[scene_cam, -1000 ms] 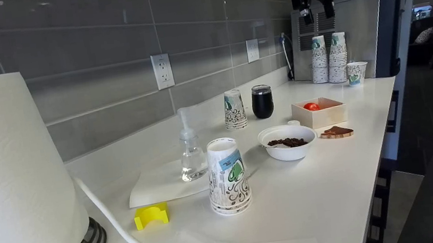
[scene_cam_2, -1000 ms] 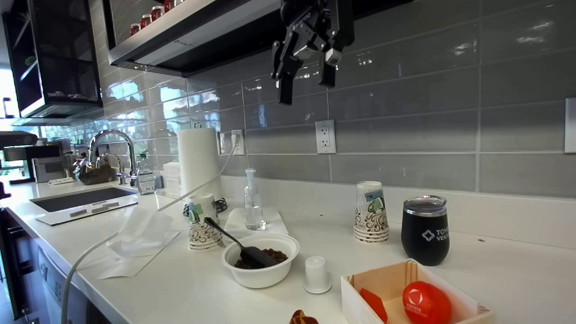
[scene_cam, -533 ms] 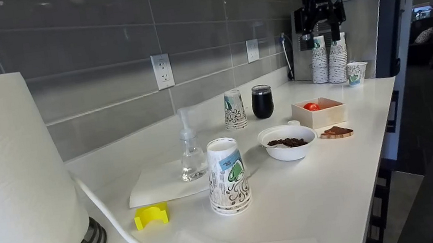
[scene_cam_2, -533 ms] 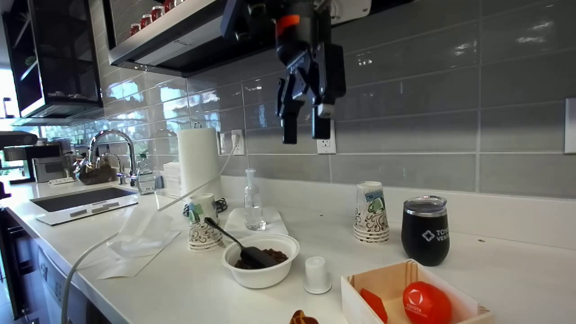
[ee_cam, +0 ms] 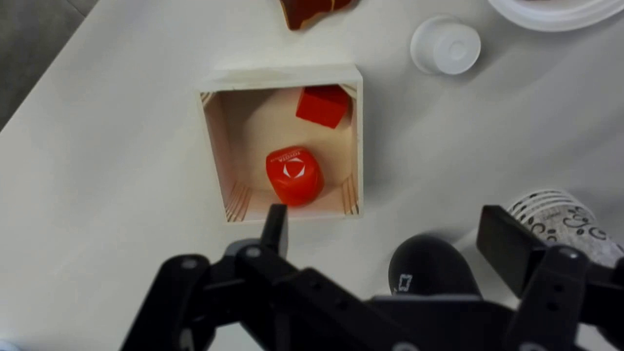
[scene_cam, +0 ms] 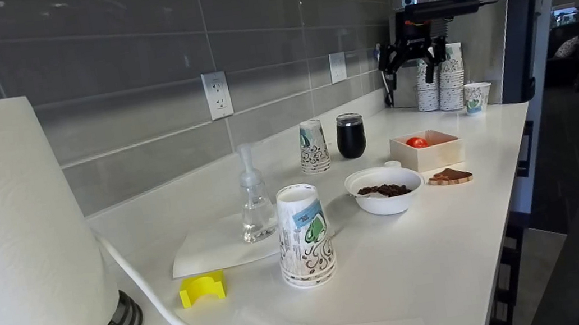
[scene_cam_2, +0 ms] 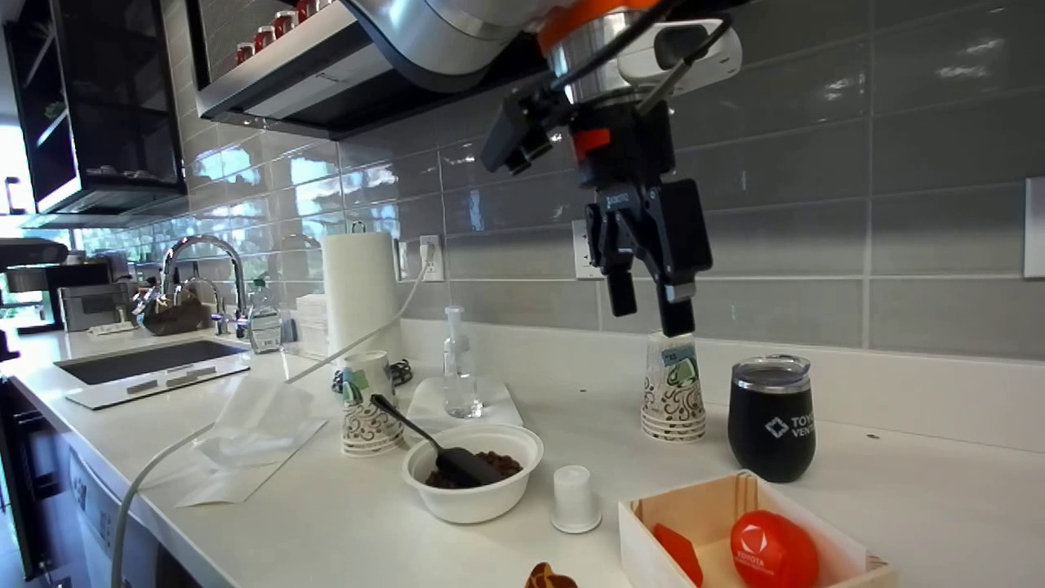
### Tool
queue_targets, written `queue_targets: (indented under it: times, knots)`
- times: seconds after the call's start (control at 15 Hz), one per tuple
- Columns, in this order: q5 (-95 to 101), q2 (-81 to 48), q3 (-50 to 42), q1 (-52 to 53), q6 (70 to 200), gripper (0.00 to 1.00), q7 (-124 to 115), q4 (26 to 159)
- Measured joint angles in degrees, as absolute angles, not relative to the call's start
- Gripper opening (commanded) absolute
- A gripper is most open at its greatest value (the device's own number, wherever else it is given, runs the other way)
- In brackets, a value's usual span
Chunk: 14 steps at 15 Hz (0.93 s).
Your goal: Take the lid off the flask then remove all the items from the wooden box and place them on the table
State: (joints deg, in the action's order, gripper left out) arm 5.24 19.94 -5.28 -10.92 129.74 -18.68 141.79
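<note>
The flask, black with a clear lid, stands upright on the white table; it also shows in an exterior view. The wooden box sits beside it, also in an exterior view. It holds a rounded red item and a red block. My gripper is open and empty, pointing down, well above the table. In the wrist view the flask's body shows between the fingers; its lid is hidden behind the gripper body. Both exterior views show the gripper higher than the flask.
A cup stack stands close beside the flask. A white bowl with a black spoon, a small white cup and a flat brown piece lie near the box. A tiled wall runs behind.
My gripper has come down from high up and has turned about its vertical axis. In the last half second it shifted toward the flask. Its jaws stayed open. The objects have not moved.
</note>
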Motion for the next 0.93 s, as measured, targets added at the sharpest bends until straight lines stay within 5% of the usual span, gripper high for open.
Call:
queue_targets:
  times: [0.93]
  knots:
    - [4.6,-3.6,-5.3,-10.4,138.9,1.0,-20.6,120.4]
